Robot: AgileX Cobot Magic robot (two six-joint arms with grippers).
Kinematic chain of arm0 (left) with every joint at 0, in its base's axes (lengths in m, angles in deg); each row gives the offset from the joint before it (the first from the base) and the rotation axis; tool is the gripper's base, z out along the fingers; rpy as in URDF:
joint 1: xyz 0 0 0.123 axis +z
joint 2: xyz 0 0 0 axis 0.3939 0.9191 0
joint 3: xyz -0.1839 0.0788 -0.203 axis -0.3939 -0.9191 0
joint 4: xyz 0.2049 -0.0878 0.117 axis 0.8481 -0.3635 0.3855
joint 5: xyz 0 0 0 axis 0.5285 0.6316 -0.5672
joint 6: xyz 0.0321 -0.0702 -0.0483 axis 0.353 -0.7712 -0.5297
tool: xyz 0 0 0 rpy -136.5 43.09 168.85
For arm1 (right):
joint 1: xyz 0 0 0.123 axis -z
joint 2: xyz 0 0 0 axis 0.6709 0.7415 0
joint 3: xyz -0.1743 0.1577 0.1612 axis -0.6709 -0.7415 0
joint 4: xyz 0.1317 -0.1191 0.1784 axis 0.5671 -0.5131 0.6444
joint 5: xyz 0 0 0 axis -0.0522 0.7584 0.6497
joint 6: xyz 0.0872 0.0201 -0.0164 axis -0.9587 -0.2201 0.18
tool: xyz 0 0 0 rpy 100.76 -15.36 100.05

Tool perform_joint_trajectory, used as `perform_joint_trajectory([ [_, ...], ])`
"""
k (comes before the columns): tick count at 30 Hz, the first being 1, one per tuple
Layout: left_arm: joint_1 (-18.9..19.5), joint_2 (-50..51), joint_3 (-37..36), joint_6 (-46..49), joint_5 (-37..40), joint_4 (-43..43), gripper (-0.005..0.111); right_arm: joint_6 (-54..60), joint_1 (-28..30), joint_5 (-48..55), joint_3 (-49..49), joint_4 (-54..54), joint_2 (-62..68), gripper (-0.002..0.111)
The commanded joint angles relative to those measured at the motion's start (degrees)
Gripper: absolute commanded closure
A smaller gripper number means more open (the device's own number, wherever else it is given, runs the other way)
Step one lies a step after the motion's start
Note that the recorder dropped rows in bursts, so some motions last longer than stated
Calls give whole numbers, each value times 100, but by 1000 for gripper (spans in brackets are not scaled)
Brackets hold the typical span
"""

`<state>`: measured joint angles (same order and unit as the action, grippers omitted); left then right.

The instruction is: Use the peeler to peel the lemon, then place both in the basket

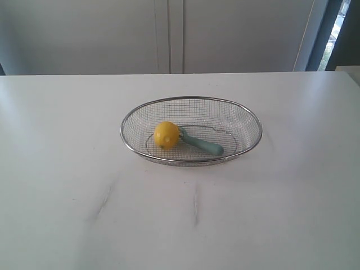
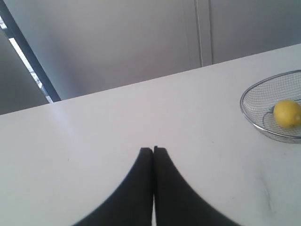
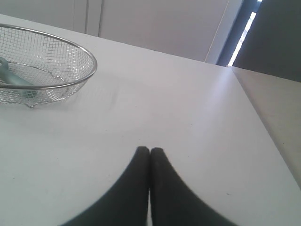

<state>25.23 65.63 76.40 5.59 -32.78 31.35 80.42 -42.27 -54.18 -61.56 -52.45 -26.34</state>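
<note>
Basket: the oval wire-mesh basket [image 1: 191, 98] sits on the white table [image 1: 67, 197], its thick metal rim catching the light.
Lemon: and there's the lemon [image 1: 166, 135], bright yellow, inside the basket, resting on the mesh floor in the basket's left half.
Peeler: the peeler [image 1: 203, 144] is in the basket too, lying flat. Its teal handle runs from the lemon toward the basket's near right wall. The head end is right against the lemon, and the blade cannot be made out.
Left gripper: the left gripper [image 2: 154, 149] is well apart from the basket on its left side, over bare table. Its dark fingers are pressed together with nothing between them.
Right gripper: the right gripper [image 3: 150, 150] is well apart from the basket on its right side. Its fingers are pressed together, empty as well.
Backdrop: pale panels [image 1: 236, 34] stand beyond the basket, behind the table's far edge.
</note>
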Motion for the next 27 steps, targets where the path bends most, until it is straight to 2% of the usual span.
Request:
perform_joint_trajectory([
  [1, 25, -370, -952, -38, -554, -59, 107, 7, 13, -85, -23, -1, -33, 108],
  [11, 25, -1243, -2862, -38, -511, -59, 107, 7, 13, -85, -23, -1, -33, 108],
  [12, 13, -1243, -3016, -38, -732, -86, 107, 7, 13, -85, -23, -1, -33, 108],
  [15, 13, -1243, -3347, -28, -1695, -44, 107, 7, 13, -85, -23, -1, -33, 108],
  [20, 13, -1243, -3935, -28, -2444, -44, 107, 7, 13, -85, -23, -1, -33, 108],
  [27, 13, -1243, -4088, -28, -2241, 30, 107, 7, 13, -85, -23, -1, -33, 108],
])
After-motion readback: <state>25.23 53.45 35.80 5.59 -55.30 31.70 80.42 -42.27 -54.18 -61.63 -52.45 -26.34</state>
